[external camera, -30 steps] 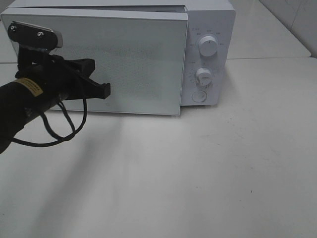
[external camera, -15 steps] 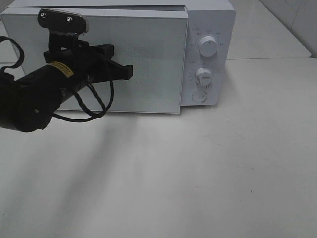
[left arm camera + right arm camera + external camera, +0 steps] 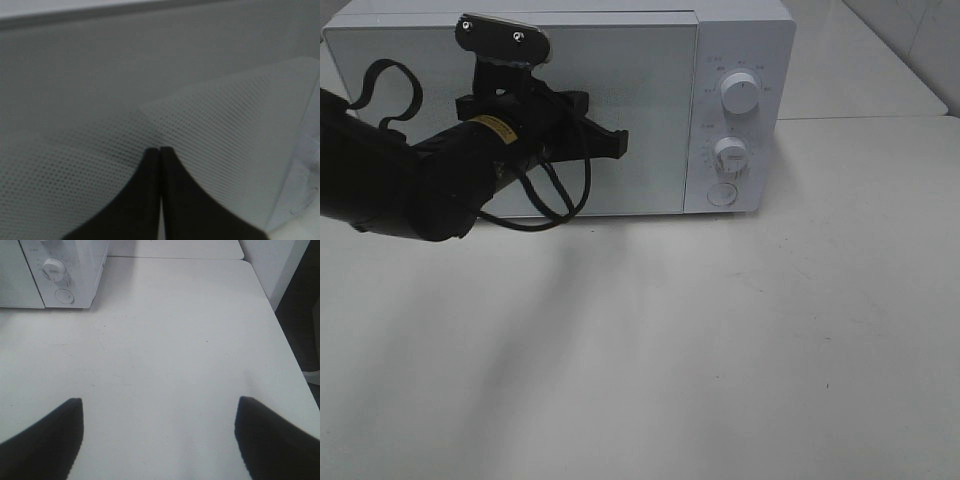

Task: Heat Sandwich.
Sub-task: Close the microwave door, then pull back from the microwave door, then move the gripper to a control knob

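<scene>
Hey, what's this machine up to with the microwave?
The left gripper is pinched shut with its tips against the microwave door. A second ago that door stood ajar; now it sits flush with the microwave, so the arm has pushed it closed. The right gripper hangs open over the table beside the microwave, holding nothing. No sandwich is in view, and the pictures do not show whether it is inside.

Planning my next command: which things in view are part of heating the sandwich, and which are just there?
Job: microwave, its door, upper knob, lower knob, left gripper shut at the door. Sandwich not in view.
Just there: table, right gripper, open.
</scene>
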Controlling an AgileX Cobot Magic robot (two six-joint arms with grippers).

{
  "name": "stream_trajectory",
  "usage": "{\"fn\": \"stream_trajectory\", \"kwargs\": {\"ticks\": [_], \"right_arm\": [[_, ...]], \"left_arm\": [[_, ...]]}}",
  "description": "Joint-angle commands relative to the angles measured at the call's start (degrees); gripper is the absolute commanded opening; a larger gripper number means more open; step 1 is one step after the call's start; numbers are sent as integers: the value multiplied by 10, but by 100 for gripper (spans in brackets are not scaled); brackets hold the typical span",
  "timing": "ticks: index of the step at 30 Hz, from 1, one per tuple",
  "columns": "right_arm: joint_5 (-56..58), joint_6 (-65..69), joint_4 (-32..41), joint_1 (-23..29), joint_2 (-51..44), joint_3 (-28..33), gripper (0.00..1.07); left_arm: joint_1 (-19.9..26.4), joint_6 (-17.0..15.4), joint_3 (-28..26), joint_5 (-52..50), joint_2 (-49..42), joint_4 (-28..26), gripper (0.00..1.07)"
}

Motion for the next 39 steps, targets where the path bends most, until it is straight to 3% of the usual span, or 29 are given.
{"fn": "stream_trajectory", "kwargs": {"ticks": [1, 9, 18, 22, 27, 30, 31, 32, 33, 34, 39], "right_arm": [[-7, -2, 1, -5, -15, 1, 76], [-7, -2, 1, -5, -15, 1, 76], [-7, -2, 1, -5, -15, 1, 76], [-7, -2, 1, -5, -15, 1, 76], [-7, -2, 1, -5, -15, 1, 76], [-7, -2, 1, -5, -15, 1, 76], [-7, -2, 1, -5, -15, 1, 76], [-7, -2, 1, -5, -15, 1, 76], [-7, -2, 1, -5, -15, 1, 76], [-7, -2, 1, -5, -15, 1, 76], [-7, -2, 1, -5, -15, 1, 76]], "left_arm": [[14, 21, -33, -18, 9, -71, 0], [6, 24, -24, -8, 1, -57, 0], [-40, 23, 45, 1, -50, -61, 0], [-50, 22, 61, 57, -80, -63, 0], [-50, 22, 61, 203, -117, -63, 2], [-50, 24, 61, 324, -144, -62, 42], [-50, 24, 61, 353, -151, -63, 60], [-50, 24, 61, 353, -151, -63, 60], [-50, 24, 61, 404, -164, -62, 95], [-50, 24, 61, 429, -172, -60, 101], [-50, 26, 61, 515, -202, -32, 99]]}}
